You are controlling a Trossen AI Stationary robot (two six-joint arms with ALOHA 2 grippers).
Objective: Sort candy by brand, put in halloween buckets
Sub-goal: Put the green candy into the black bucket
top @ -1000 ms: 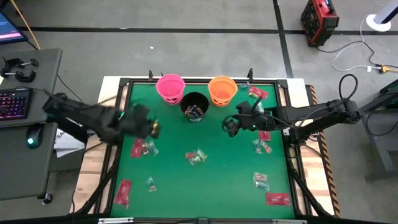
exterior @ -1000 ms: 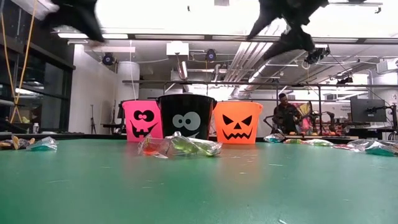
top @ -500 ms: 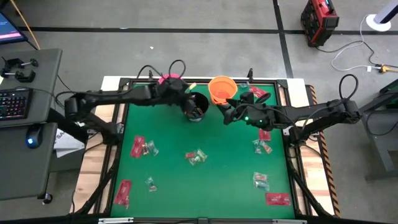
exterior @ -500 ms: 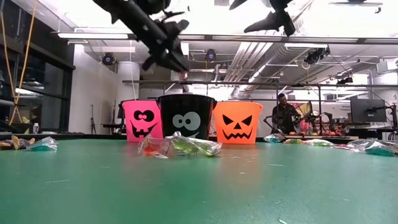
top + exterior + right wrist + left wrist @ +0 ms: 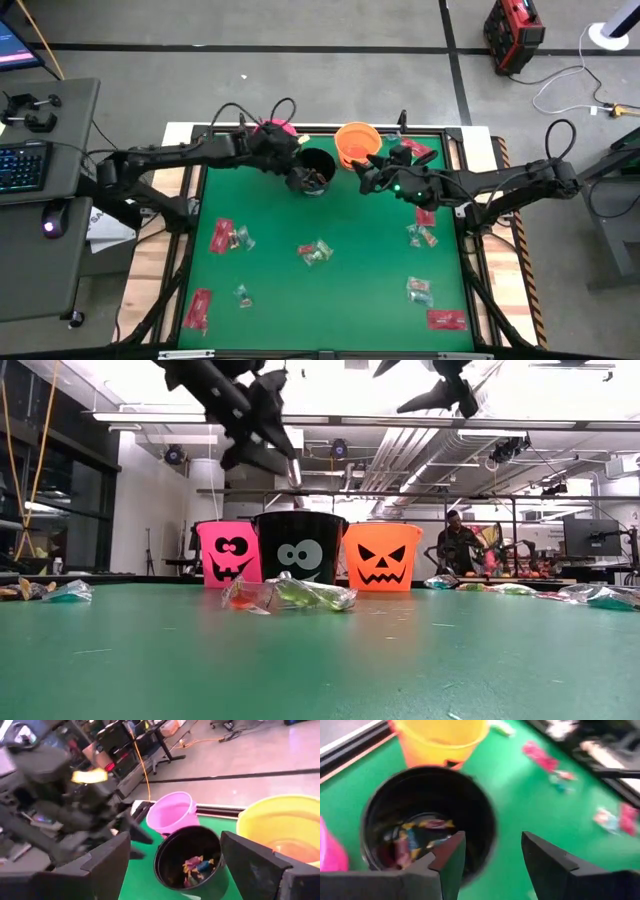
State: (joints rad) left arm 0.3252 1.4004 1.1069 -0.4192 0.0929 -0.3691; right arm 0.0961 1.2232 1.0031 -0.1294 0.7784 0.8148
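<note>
**Sorting table: both arms hanging over the bucket row**

Table: green top in a dark frame, carrying three buckets along the far edge and loose candy across the rest.

Left arm: reaching in from the left side toward the buckets. Left gripper is hanging just above the black bucket, at its pink-side rim. In the left wrist view its fingers are standing apart with bare space between them, gripping nothing.

Right arm: reaching in from the right side. Right gripper is hanging just in front of the orange bucket. In the right wrist view its fingers are spread wide and carrying nothing.

Black bucket: sitting in the middle of the row, a little nearer the table centre, holding several wrapped sweets at its bottom.

Pink bucket: sitting left of the black one, mostly covered by the left arm from above.

Orange bucket: sitting right of the black one.

Loose candy: red packets lying at the near-left corner, the near-right corner and to the right of the orange bucket; clear and green pieces lying mid-table, left of centre, and along the right side.
</note>
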